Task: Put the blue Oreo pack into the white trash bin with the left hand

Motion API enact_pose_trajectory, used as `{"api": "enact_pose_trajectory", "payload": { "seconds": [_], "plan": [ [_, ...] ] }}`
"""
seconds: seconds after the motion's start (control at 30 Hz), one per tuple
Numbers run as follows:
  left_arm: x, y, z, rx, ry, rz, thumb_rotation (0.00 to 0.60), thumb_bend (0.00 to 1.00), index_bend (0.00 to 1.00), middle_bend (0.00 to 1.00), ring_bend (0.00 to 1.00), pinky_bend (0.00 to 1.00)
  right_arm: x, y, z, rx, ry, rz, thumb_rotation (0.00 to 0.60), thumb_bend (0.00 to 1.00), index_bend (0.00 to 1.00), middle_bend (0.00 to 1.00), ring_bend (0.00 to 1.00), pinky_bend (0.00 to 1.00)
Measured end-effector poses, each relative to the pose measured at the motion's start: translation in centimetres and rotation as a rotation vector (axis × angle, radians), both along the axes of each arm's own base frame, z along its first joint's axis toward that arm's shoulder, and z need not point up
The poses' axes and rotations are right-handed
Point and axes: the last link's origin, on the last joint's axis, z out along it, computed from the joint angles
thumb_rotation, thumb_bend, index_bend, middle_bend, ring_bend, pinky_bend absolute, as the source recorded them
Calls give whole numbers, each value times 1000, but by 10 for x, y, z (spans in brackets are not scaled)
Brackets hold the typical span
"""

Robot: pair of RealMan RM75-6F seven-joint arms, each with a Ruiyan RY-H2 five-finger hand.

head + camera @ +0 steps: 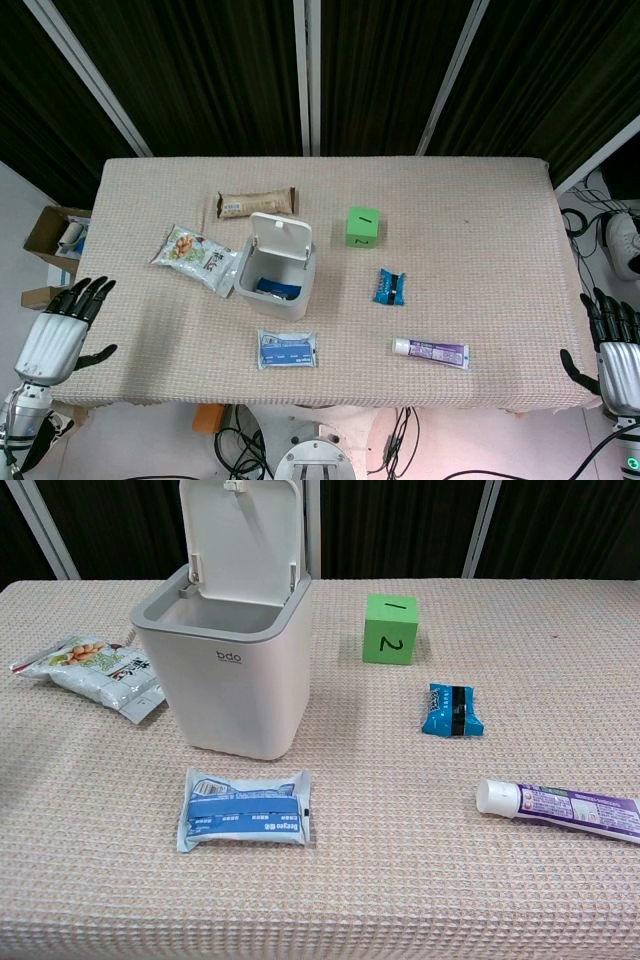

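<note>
A: From the head view, how far along is this?

B: It looks done to me. The white trash bin (272,282) stands with its lid tipped up, and a blue pack (277,290) lies at the bottom inside it. I take that to be the Oreo pack, though no label is readable from up here.

A: And the hands?

B: The left hand (57,334) is off the table's left edge, well apart from the bin, fingers spread and holding nothing. The right hand (612,352) sits off the right edge, also empty with its fingers apart.

A: What about the small blue packet to the right of the bin?

B: That snack packet (390,287) lies on the table (480,230) near the green cube (362,226), untouched. It could be mistaken for the target, but the bin already holds a blue pack.

A: Now the chest view?

B: The bin (228,685) is open, with the lid upright behind it, but the rim hides the inside, so the pack cannot be seen here. Neither hand shows. A wipes pack (244,808) lies just in front of the bin, and a toothpaste tube (560,808) lies far right.

A: Anything left?

B: Nothing I can judge, apart perhaps from resting the arm.
</note>
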Motion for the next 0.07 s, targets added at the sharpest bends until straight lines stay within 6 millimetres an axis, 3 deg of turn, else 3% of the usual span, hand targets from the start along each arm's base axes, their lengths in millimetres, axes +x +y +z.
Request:
{"api": "enact_pose_trajectory", "payload": {
  "seconds": [0.07],
  "plan": [
    [-6,-7,0,1,-10,17,515,93,84,100,103,252,1,1,-1,2,0,0,600,259,0,0,0,0]
  ]
}}
